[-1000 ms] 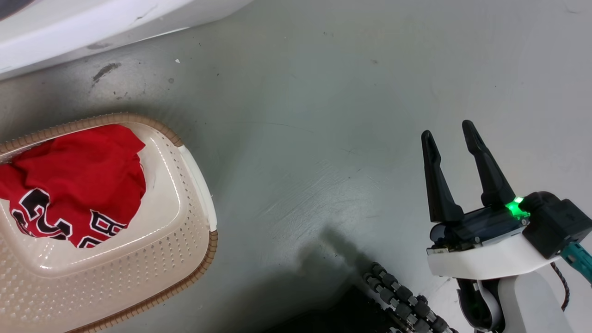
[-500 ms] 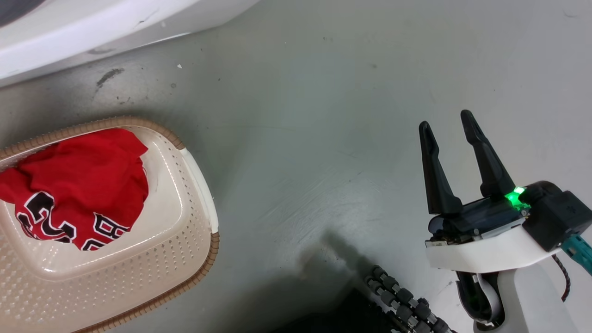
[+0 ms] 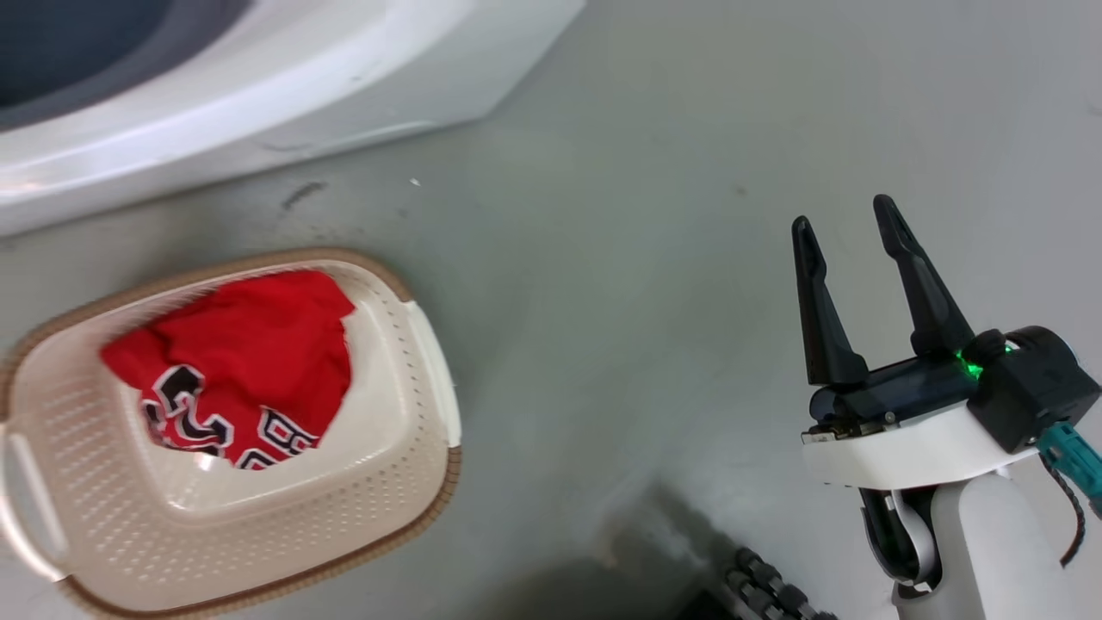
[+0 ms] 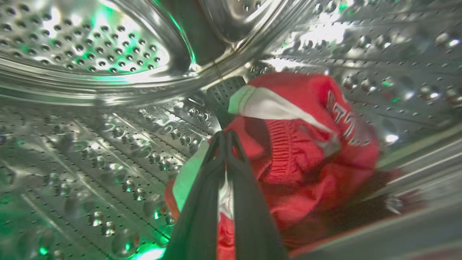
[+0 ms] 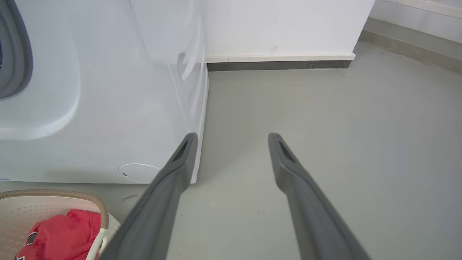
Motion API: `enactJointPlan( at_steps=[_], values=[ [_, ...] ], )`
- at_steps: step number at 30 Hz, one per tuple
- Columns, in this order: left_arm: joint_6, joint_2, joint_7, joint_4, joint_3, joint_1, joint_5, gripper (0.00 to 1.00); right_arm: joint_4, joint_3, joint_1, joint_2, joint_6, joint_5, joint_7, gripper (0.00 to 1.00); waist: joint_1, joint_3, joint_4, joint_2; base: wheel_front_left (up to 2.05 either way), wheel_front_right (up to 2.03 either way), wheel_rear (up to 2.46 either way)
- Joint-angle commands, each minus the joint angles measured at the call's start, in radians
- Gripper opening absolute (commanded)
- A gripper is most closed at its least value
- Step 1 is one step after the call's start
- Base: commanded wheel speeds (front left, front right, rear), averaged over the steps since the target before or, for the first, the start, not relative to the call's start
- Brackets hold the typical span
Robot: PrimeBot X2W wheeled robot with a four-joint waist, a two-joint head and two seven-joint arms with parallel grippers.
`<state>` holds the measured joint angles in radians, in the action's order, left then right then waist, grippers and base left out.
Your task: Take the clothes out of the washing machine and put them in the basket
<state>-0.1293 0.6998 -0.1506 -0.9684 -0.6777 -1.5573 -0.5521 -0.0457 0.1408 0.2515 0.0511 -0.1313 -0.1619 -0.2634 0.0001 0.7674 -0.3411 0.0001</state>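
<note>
Your left gripper (image 4: 226, 136) is pinched shut on the red garment (image 4: 306, 159) inside the drum (image 4: 90, 65); 1 jersey (image 3: 258, 344) lies in the basket (image 3: 405, 508). Right gripper (image 3: 848, 226) gapes wide, empty. A thin pinch could slip as you withdraw.

- Ahead of the right gripper (image 5: 232, 137) and between its spread fingers lies bare grey floor (image 5: 325, 108), open up to the wall (image 5: 281, 29).
- To its left, the front of the washing machine (image 5: 108, 108) stands as a barrier.
- Lower left of it is the basket (image 3: 379, 482); a red jersey (image 3: 258, 362) fills the far half, and the side nearer the gripper is bare.
- The left gripper (image 4: 225, 136), fingers pressed together on a red garment (image 4: 299, 151), sits in the drum (image 4: 90, 144), with steel close on its left and above and fabric crowding its right.
</note>
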Motion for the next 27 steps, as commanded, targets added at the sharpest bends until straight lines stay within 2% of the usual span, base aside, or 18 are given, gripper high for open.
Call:
enactJointPlan(
  at_steps=[1, 8, 12, 17, 23, 27],
  values=[
    [0.000, -0.011, 0.036, -0.001, -0.009, 0.029, -0.011, 0.00, 0.006, -0.005, 0.013, -0.001, 0.001, 0.009, -0.002, 1.00, -0.0001, -0.052, 0.047, -0.0001, 0.00, 0.00, 0.00],
    [0.000, -0.059, 0.217, 0.005, -0.038, 0.154, -0.082, 0.00, 0.032, -0.002, -0.009, -0.001, 0.001, 0.057, -0.002, 1.00, -0.0001, -0.154, 0.113, -0.0001, 0.00, 0.00, 0.00],
    [0.000, -0.069, 0.308, 0.033, -0.055, 0.231, -0.107, 0.00, 0.048, -0.016, -0.033, -0.001, 0.001, 0.069, -0.002, 1.00, -0.0001, -0.215, 0.148, -0.0001, 0.00, 0.00, 0.00],
    [0.012, -0.086, 0.386, 0.066, -0.051, 0.328, -0.119, 0.00, 0.071, -0.023, -0.055, -0.001, 0.001, 0.092, -0.002, 1.00, -0.0001, -0.291, 0.183, -0.0001, 0.00, 0.00, 0.00],
    [0.066, -0.093, 0.415, 0.185, -0.002, 0.473, -0.142, 0.00, 0.088, -0.029, -0.073, -0.001, 0.001, 0.097, -0.002, 1.00, -0.0001, -0.371, 0.217, -0.0001, 0.00, 0.00, 0.00],
    [0.132, -0.079, 0.418, 0.364, 0.055, 0.583, -0.095, 0.00, 0.097, -0.025, -0.094, -0.001, 0.001, 0.100, -0.002, 1.00, -0.0001, -0.413, 0.240, -0.0001, 0.00, 0.00, 0.00]
  ],
)
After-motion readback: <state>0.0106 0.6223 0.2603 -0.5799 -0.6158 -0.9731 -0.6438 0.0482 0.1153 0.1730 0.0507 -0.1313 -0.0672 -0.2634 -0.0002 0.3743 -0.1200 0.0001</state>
